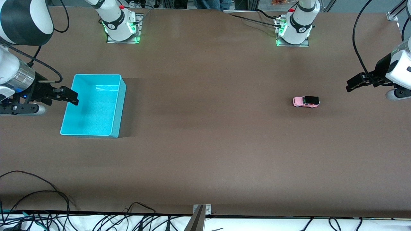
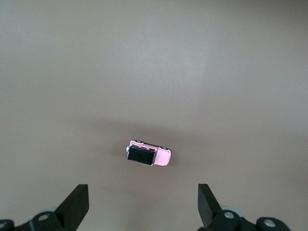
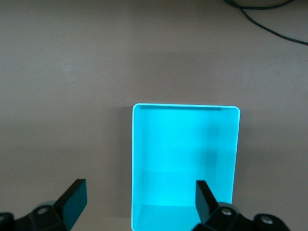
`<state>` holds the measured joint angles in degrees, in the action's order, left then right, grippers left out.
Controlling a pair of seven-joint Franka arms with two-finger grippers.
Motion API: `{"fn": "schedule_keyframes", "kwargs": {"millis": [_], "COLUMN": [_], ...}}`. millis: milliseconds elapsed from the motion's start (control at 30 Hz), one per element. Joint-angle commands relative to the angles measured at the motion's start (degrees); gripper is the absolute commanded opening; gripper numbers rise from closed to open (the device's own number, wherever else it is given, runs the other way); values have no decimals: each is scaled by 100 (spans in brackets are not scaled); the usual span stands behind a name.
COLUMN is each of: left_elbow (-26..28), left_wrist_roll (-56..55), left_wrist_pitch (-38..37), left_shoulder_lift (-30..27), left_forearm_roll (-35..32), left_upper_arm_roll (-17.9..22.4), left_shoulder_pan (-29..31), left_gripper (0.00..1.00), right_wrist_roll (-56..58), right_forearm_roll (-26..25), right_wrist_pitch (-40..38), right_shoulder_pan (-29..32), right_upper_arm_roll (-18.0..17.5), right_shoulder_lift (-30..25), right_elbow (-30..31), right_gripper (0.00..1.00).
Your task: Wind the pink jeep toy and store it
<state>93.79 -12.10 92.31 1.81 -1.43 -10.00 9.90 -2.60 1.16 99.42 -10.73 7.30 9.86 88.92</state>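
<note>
Matte brown table [image 1: 205, 134], cables along edge nearest front camera. Tiny boxy pink jeep toy [image 1: 306, 101] with black roof upright on wheels toward left arm's end. Open turquoise plastic bin [image 1: 117, 106] toward right arm's end. Left gripper [image 2: 142, 204] hangs near jeep, spread wide, empty. Right gripper [image 3: 139, 202] over bin's edge, spread wide, empty.

The pink jeep toy [image 1: 306, 101] stood on the table [image 1: 205, 154] toward the left arm's end, just beside the spot under the left gripper [image 1: 353, 82], whose fingers were spread wide in the air. The bin [image 1: 93, 105] sat well apart, toward the right arm's end; the right gripper [image 1: 71, 96], equally wide apart, hung over its edge.
</note>
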Motion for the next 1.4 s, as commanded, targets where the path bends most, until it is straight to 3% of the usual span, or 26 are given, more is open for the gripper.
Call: {"fn": "schedule_keyframes", "kwargs": {"millis": [0, 1368], "left_elbow": [-107, -142], "left_wrist_roll": [-38, -56], "left_wrist_pitch": [6, -169], "left_shoulder_lift": [65, 65], "left_forearm_roll": [11, 20], "left_upper_arm_roll": [6, -301], "left_shoulder_pan": [30, -41], "left_gripper": [100, 100], "right_wrist_roll": [-39, -22], "right_forearm_roll": [-10, -19], "right_wrist_pitch": [-72, -80], "right_shoulder_pan": [-8, -8], "right_upper_arm_roll": [9, -9], "right_shoulder_lift": [-11, -11], "right_elbow": [-33, -42], "right_gripper": [100, 100]}}
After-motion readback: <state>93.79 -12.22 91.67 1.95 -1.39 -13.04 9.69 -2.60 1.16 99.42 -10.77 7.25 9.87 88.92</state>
